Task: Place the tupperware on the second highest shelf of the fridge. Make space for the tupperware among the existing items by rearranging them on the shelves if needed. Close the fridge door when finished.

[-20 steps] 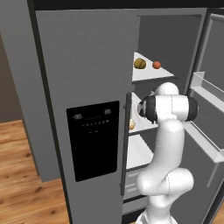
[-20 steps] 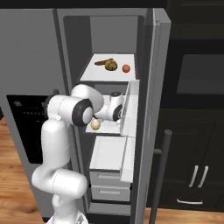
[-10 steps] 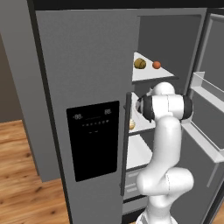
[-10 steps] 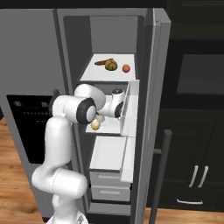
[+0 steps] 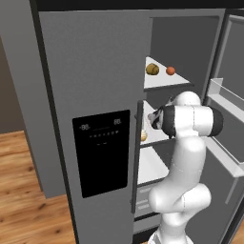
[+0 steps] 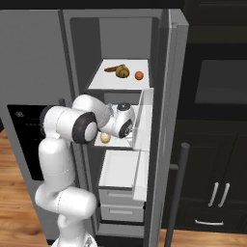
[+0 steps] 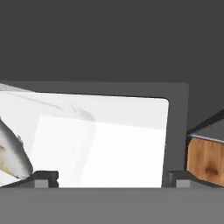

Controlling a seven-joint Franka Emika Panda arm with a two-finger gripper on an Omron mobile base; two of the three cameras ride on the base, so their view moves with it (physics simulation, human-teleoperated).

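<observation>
My gripper [image 7: 112,177] is open inside the fridge [image 5: 95,71], its fingertips [image 7: 46,177] set wide apart. Straight ahead of them the clear-white tupperware [image 7: 100,151] rests on the white shelf [image 7: 131,109], free of both fingers. In the right base view my wrist [image 6: 120,123] hovers over the second highest shelf [image 6: 118,144], beside a yellowish ball [image 6: 105,138]. That ball [image 5: 143,137] also shows in the left base view, by my wrist [image 5: 164,116]. The fridge door [image 6: 166,120] stands open.
The top shelf [image 6: 103,82] carries a round brown fruit [image 6: 122,72], an orange one [image 6: 139,75] and a long brown item [image 6: 112,69]. A pale grey-yellow item [image 7: 11,153] lies at the hand view's left edge. White door bins [image 5: 226,97] hang right of my arm. Drawers [image 6: 116,195] sit below.
The jaws have gone from shut to wide open, letting go of the tupperware. The arm has shifted only slightly at the shelf.
</observation>
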